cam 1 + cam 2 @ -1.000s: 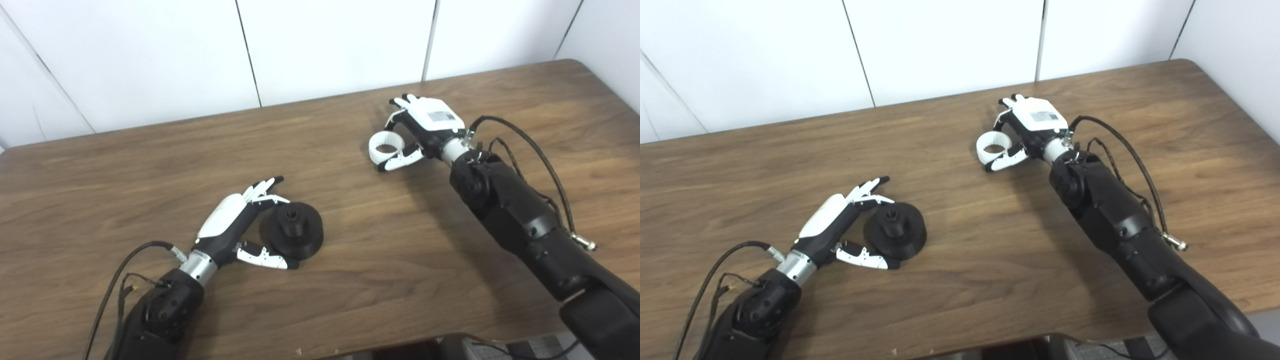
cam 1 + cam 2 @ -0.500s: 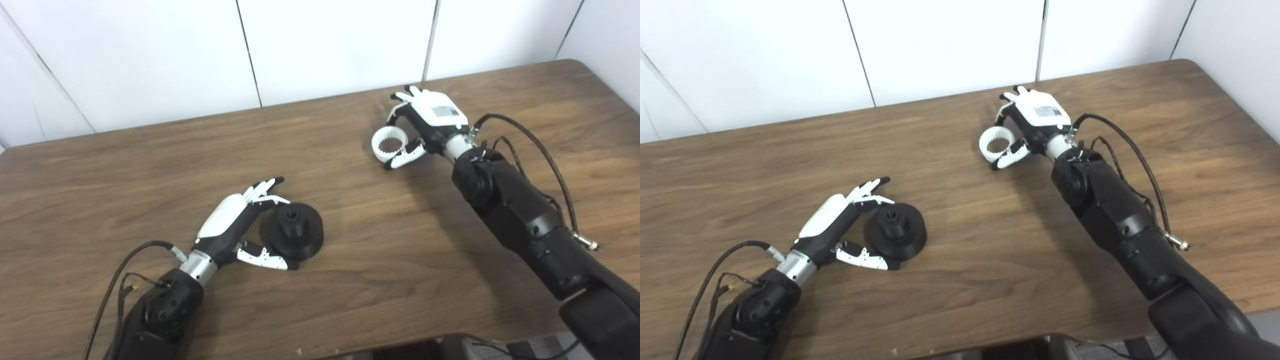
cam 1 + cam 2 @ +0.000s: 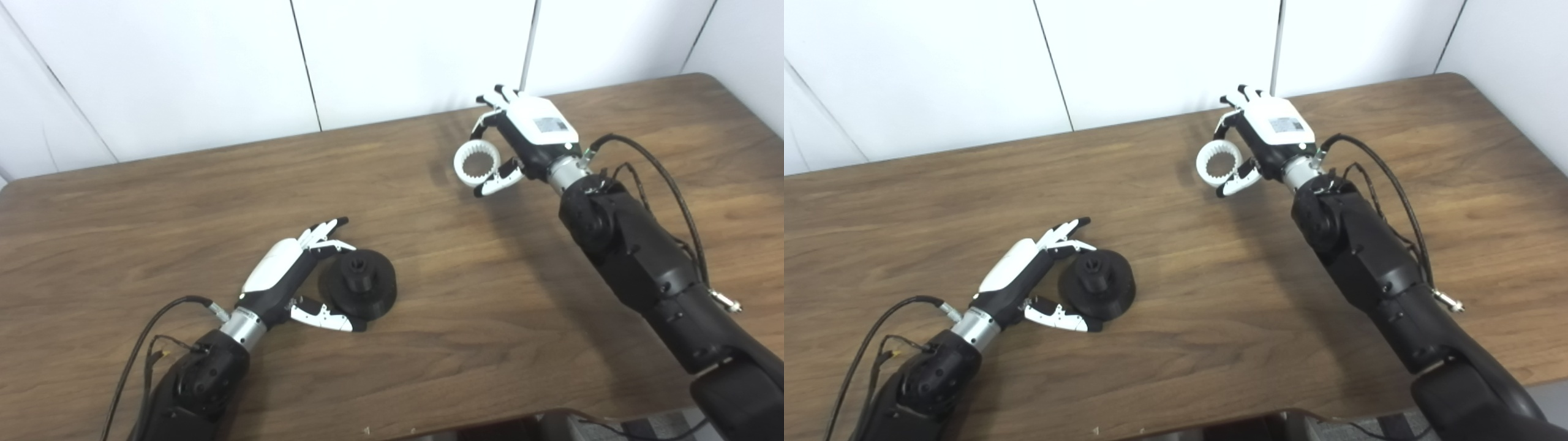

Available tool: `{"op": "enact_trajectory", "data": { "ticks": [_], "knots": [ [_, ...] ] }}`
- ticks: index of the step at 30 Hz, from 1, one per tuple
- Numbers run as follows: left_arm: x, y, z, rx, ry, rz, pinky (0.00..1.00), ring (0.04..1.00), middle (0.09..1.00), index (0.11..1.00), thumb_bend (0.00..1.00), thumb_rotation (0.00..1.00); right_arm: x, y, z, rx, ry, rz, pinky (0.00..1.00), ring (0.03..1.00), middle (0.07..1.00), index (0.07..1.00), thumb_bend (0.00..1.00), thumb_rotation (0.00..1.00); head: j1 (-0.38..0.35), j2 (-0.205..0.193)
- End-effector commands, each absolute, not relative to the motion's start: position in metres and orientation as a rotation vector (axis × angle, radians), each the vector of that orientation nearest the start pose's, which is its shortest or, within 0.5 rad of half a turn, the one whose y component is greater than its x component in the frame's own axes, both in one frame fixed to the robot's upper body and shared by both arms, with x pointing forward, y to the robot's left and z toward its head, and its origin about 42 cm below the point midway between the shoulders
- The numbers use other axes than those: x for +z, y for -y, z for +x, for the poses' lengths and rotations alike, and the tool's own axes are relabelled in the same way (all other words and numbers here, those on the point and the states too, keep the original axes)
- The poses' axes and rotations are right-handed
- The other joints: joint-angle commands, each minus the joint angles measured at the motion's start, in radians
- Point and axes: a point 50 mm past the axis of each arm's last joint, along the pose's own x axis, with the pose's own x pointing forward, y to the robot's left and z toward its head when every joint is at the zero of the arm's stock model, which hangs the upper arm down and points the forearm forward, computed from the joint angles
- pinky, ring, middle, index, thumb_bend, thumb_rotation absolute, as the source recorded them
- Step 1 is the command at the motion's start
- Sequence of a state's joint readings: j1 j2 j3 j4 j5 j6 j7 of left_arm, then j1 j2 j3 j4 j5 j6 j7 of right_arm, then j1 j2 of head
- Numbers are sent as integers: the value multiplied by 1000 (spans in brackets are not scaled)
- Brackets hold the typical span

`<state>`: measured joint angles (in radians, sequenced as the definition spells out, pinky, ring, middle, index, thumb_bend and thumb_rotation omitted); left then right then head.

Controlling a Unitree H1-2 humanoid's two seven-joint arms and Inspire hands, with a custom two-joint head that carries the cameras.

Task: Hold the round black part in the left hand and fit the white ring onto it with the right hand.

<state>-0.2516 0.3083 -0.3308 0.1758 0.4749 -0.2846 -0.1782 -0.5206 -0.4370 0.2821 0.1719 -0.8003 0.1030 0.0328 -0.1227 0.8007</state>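
white toothed ring, upper right: rigid, light, pinched by right hand | round black part (stiff, heavier-looking): left hand spread beside it on bench; grip rim.

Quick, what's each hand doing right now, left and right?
Left hand: open, fingers spread beside the round black part on the table.
Right hand: shut on the white ring, above the table.

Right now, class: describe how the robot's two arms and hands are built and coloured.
Both arms are bulky matte black segments ending in a silver wrist collar. Black cables loop beside each wrist. The left hand and right hand have white backs over black palms, with white fingers tipped in black. The right hand's back carries a small grey label.
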Motion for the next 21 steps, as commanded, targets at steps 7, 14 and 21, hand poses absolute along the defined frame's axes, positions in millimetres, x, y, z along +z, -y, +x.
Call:
{"op": "enact_trajectory", "data": {
  "ticks": [7, 14, 21],
  "knots": [
    [118, -207, 344, -616, 279, 861, 1000, 1000, 1000, 658, 1000, 366, 274, 262, 435, 3, 429, -1266, 1000, 1000, 923, 489, 517, 165, 4, 3],
    [119, -206, 345, -610, 282, 859, 1000, 1000, 1000, 659, 1000, 362, 280, 254, 419, 24, 456, -1204, 1000, 1000, 931, 490, 515, 170, 15, 9],
    [120, -204, 346, -606, 286, 855, 1000, 1000, 1000, 656, 1000, 343, 280, 242, 400, 58, 443, -1101, 1000, 1000, 927, 490, 519, 162, 31, 12]
  ]
}}
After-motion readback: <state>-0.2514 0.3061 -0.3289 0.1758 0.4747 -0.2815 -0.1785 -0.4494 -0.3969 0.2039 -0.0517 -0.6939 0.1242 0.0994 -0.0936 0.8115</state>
